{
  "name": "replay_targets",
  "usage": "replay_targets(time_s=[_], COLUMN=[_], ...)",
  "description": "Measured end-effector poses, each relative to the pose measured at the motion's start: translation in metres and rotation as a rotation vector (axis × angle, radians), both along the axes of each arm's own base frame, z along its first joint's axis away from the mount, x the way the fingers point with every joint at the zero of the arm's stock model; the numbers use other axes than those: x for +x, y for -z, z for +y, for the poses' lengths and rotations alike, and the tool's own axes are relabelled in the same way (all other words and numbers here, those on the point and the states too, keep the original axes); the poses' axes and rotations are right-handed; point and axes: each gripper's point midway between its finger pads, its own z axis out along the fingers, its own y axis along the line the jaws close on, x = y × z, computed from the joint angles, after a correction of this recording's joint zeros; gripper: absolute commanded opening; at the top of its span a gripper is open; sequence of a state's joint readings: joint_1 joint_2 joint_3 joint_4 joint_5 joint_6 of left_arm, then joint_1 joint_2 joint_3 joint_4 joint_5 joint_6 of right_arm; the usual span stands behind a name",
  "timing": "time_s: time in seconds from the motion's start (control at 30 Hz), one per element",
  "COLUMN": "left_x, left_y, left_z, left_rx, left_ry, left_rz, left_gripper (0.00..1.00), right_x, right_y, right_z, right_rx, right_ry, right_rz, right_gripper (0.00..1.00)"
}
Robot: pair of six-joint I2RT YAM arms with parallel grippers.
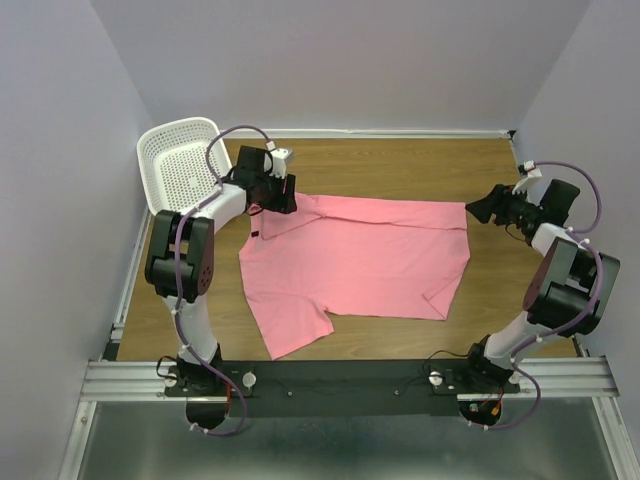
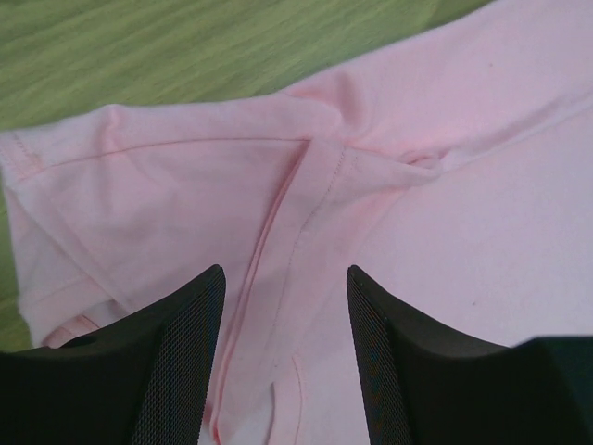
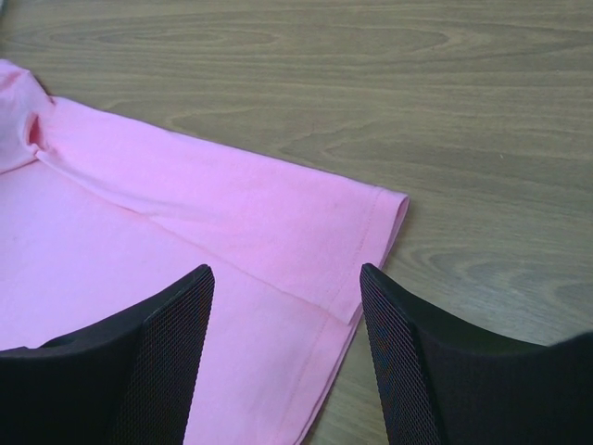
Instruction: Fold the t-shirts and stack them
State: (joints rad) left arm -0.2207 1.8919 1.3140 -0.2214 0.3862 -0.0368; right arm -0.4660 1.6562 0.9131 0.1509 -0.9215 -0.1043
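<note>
White perforated basket at far-left corner of wooden table.

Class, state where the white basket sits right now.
In the top view, the basket sits at the table's far left corner, beside the left wall, just beyond the left gripper and apart from the t-shirt.

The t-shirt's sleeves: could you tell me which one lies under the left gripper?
The far sleeve, nearest the white basket; the near sleeve lies uncovered toward the arm bases.
</note>
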Motion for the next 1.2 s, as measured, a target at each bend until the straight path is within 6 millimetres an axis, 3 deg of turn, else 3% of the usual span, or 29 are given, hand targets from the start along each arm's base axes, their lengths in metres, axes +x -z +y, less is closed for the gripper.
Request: replay_targets(time_s=[0.23, 0.47, 0.9, 1.2], left_x=[0.01, 0.011, 0.008, 0.003], left_y=[0.012, 0.035, 0.047, 0.046], left_z=[-0.002, -0.008, -0.009, -0.013], left_rx=[0.032, 0.069, 0.091, 0.072], left_ry=[0.03, 0.051, 0.067, 0.086], left_rz=[0.016, 0.062, 0.099, 0.113], left_gripper=[0.63, 0.61, 0.32, 0.3], right_x=[-0.002, -0.003, -0.003, -0.004], right_y=[0.005, 0.011, 0.012, 0.015], right_z=[0.002, 0.003, 0.003, 0.004], right_rx=[0.016, 0.025, 0.029, 0.035], right_ry=[-0.01, -0.011, -0.012, -0.013], right_rz=[0.019, 0.035, 0.04, 0.05], right_gripper=[0.73, 0.73, 0.73, 0.74])
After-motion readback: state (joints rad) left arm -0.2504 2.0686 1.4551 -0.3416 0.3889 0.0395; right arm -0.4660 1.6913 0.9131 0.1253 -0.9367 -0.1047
